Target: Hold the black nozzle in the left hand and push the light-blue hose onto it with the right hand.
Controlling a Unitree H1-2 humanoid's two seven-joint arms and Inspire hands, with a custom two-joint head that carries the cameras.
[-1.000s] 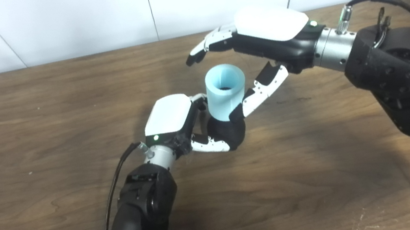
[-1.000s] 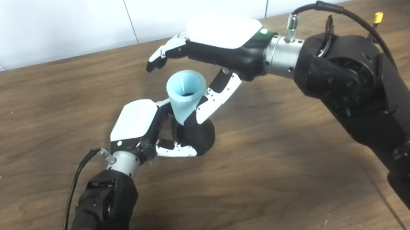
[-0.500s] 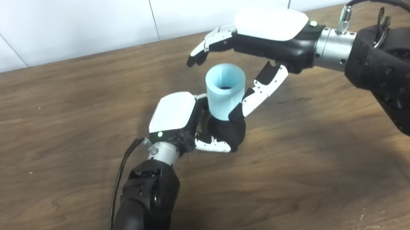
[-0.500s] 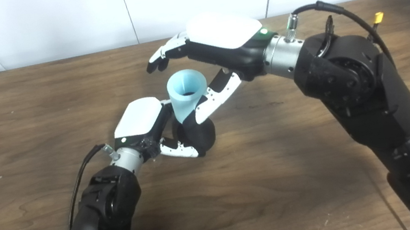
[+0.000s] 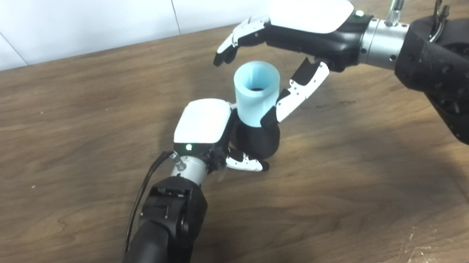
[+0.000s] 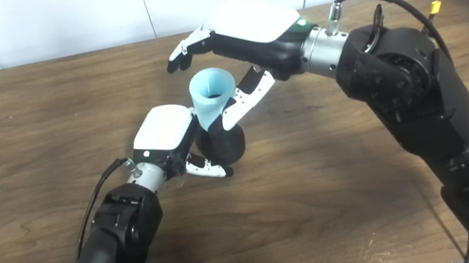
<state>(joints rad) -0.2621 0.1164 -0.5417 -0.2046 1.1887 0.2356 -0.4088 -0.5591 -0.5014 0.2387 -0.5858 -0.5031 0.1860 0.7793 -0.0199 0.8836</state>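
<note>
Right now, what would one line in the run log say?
left hand: shut on nozzle | hose: upright on nozzle | right hand: open around hose | table: wood

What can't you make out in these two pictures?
- Left hand: its fingers around the black nozzle are hidden in both views by its white back cover.
- Joint of the light-blue hose and nozzle: the right hand's thumb partly covers it.
- How deep the hose sits: not visible.
</note>
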